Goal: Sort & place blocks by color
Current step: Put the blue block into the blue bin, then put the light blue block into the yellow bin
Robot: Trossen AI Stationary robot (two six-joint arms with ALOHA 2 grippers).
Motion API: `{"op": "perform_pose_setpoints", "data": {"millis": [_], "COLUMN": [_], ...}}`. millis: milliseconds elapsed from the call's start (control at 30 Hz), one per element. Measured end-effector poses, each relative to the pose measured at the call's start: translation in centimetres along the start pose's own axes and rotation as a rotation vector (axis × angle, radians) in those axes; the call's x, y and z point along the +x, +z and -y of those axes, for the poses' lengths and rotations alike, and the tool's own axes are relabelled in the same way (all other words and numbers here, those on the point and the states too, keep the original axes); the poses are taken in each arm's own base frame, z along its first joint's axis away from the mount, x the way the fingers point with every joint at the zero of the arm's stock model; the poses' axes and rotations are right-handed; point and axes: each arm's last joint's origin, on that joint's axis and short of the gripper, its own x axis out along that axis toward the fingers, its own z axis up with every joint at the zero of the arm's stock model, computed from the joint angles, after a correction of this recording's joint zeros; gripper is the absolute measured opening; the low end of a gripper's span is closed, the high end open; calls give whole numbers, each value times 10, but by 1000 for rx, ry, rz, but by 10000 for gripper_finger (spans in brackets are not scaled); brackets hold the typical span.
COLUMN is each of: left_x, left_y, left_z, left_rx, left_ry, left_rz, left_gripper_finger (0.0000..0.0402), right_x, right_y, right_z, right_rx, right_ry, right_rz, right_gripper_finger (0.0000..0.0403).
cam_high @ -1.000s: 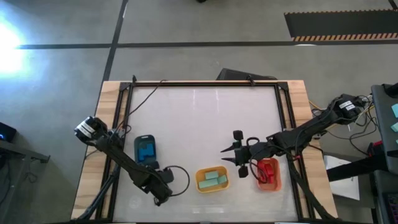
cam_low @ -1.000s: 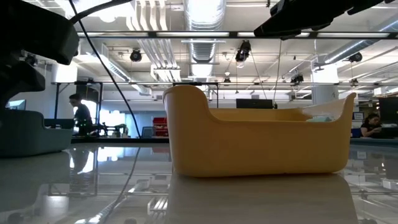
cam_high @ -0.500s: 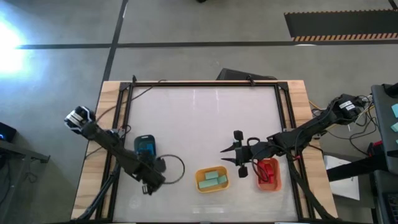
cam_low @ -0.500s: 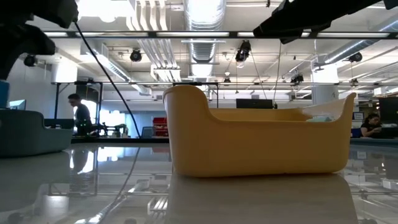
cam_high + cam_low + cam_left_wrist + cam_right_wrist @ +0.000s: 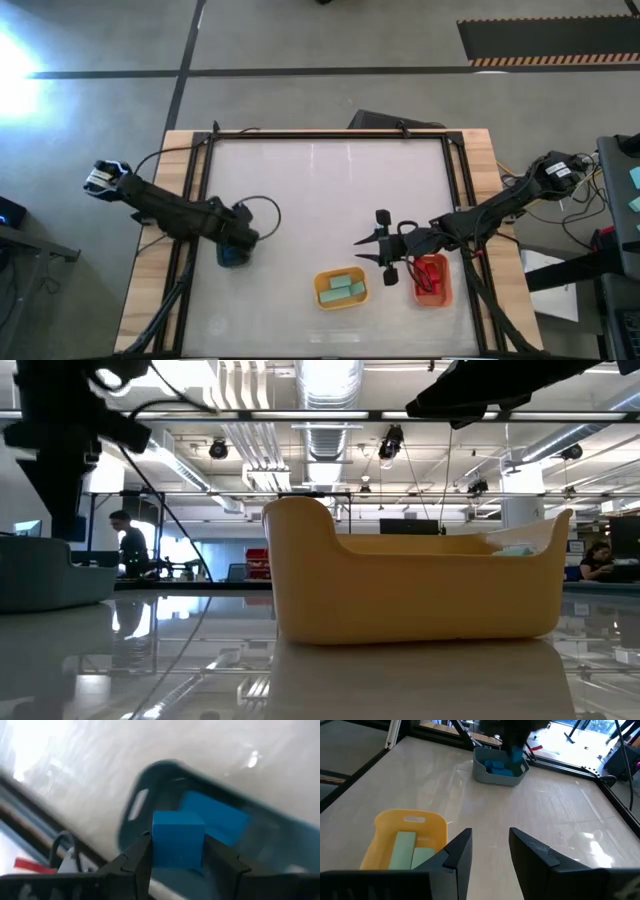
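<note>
Left arm is reaching in from the table's left edge, stretched low across the frame rail, with the left gripper (image 5: 176, 851) hanging directly over the grey-blue bin (image 5: 233, 255). It's clamping a blue cube (image 5: 177, 839) between both fingers, a plain, matte, solid-colour face with sharp edges. More blue blocks (image 5: 498, 767) are lying inside that bin below it; the cube itself isn't touching them as far as I can tell.

Right arm is coming in from the right edge, elbow out past the table, with the right gripper (image 5: 383, 252) sitting just behind the gap between the yellow bin (image 5: 341, 298) and the orange bin (image 5: 441, 293), about midway front to back on the table. Its fingers are standing part open with nothing between them.

Yellow bin is holding pale mint-teal blocks (image 5: 342, 288), short bars lying side by side. Orange bin is holding red blocks (image 5: 432, 274), partly covered by the arm.

No readable labels or writing on bins, blocks or arms.

A person (image 5: 130, 546) is standing in the room well behind the table.
</note>
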Motion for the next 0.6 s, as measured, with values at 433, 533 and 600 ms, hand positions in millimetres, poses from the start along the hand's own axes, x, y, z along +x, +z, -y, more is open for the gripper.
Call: {"op": "perform_pose_setpoints", "data": {"millis": [433,533,600], "left_x": [20,15,9], "left_y": [-2,2,6], "left_z": [-7,-3,3], "left_rx": [-30,-38,-47], "left_ry": [19,-16,-70], "left_rz": [-22,7,54], "left_gripper_finger": [207,215,216], "right_x": [0,0,0], "right_y": [0,-3,-4], "right_z": [0,0,0], "right_rx": [-16,-27,-14], "right_ry": [0,0,-3], "right_rz": [-1,-8,-12], "right_gripper_finger": [118,118,118]}}
